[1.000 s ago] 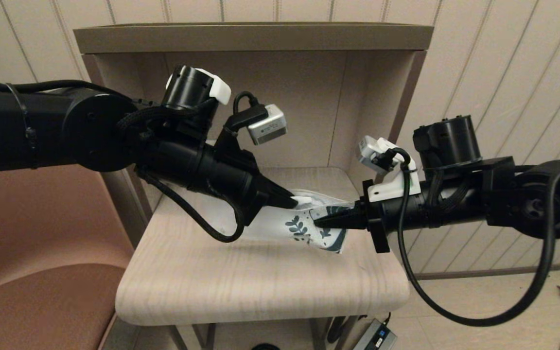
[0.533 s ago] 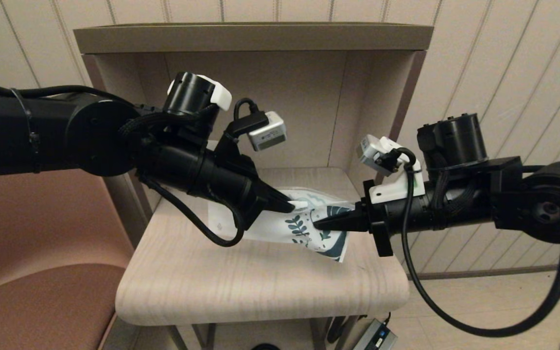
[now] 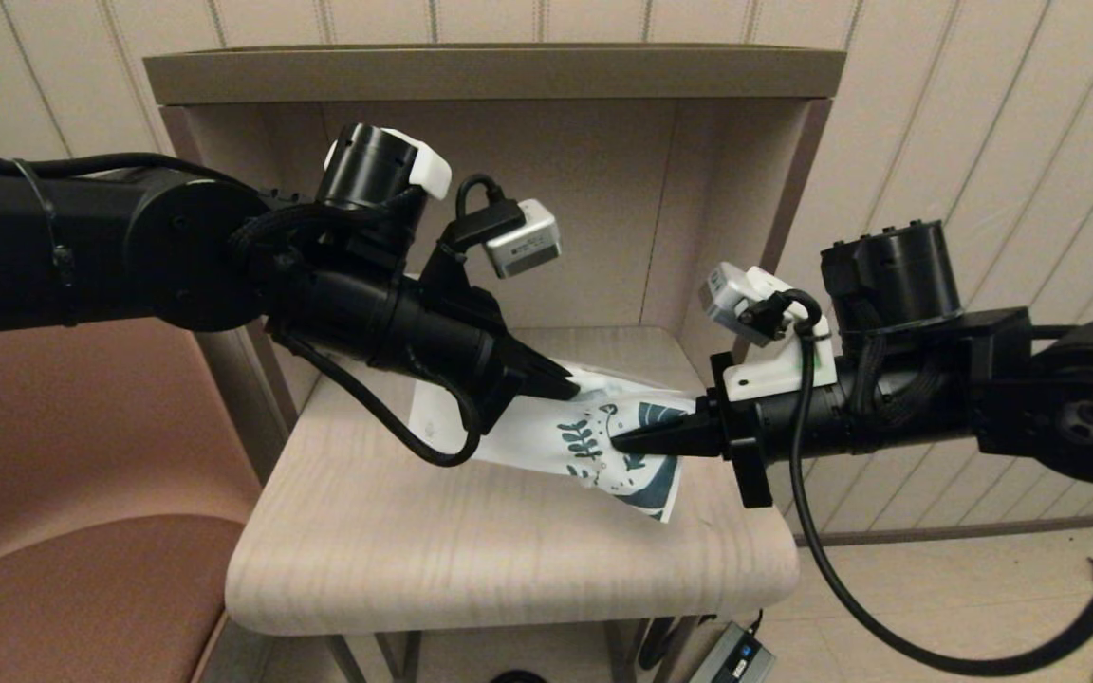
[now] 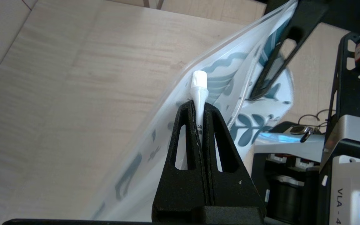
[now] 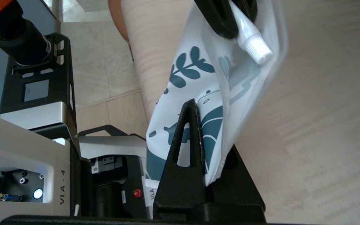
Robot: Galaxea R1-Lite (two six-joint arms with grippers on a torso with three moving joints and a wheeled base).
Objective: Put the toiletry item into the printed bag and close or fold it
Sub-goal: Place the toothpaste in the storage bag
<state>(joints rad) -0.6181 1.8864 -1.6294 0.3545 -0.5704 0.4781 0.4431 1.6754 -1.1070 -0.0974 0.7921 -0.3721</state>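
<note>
While the right hand [image 3: 615, 442] pinches the printed bag [image 3: 546, 438] by its printed end above the middle of the counter, the left hand [image 4: 199, 107] clamps the toiletry item [image 4: 197, 90], cap-first at the mouth. Limp, slippery film probably needs edge grips; the light tube suits mid-body pinching.

Dim warm head view; brighter wrist views, soft blur on near plastic.

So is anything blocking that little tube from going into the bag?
Nothing visible does. The left tool grips the tube with its cap at the mouth of the bag, whose printed end the right tool pinches and holds up.
</note>
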